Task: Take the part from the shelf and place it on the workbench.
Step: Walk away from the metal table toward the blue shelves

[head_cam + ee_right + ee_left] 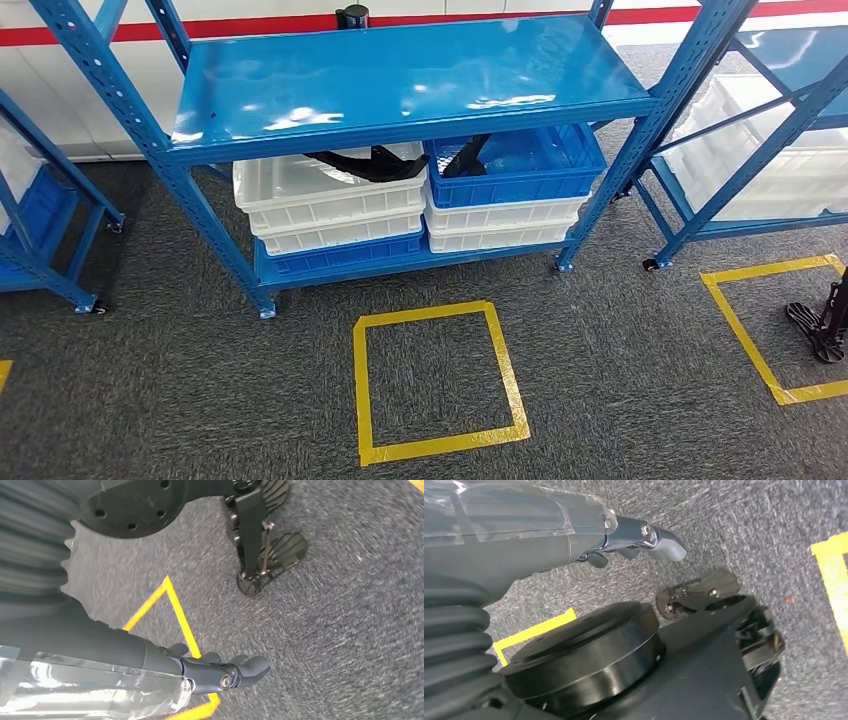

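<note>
Part lies lengthwise in white bin on shelf, well ahead; both robot hands, left & right, hang empty, fingers loosely curled.

Shelf board overhangs white crate – low gap above part.

No legible text, label, brand, number or sign was visible on any surface in the head view or in either of the two wrist views.
</note>
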Tool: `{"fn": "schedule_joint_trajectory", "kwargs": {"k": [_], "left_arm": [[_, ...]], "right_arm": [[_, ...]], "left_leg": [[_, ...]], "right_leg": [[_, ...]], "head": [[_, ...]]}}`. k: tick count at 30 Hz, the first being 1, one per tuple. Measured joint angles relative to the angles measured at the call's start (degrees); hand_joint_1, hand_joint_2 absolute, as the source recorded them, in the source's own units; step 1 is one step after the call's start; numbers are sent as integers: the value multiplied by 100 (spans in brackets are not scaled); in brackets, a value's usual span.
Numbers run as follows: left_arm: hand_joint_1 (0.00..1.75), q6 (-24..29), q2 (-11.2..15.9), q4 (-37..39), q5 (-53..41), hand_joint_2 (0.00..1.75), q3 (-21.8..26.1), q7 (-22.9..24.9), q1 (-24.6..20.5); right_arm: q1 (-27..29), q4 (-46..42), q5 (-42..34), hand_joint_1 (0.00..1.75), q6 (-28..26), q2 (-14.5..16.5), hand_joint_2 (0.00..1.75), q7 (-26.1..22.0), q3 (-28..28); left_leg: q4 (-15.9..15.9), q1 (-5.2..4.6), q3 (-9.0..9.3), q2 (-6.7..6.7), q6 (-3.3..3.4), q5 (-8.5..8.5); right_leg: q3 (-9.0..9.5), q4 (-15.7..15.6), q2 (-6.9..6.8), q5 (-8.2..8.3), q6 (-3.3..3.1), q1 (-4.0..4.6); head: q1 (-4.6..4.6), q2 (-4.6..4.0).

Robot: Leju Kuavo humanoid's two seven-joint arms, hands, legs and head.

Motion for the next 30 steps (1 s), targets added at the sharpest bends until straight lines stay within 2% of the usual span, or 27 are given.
{"fn": "schedule_joint_trajectory", "kwargs": {"k": [5,18,26,30], "left_arm": [[0,-70,-11,-62,-536,175,402,110,145],[0,-257,-40,-295,-1871,175,1864,376,462],[0,-301,-48,-350,-2195,175,2227,439,548],[0,-403,-66,-477,-2899,175,3104,579,745]], "right_arm": [[132,-59,598,0,279,11,175,-16,-2],[474,-273,2074,0,969,62,175,-87,-158],[557,-326,2432,0,1140,74,175,-116,-233],[744,-456,3207,0,1504,109,175,-155,-448]], "left_leg": [[0,0,1,1,3,-2],[-1,0,4,5,3,-2],[-2,0,4,9,4,-3],[-3,0,4,21,4,-5]], "right_leg": [[4,-5,-1,0,0,0],[10,-8,-3,0,0,1],[10,-9,-3,0,0,1],[10,-10,-3,-1,0,1]], "head": [[1,0],[-1,0],[-2,0],[2,0]]}}
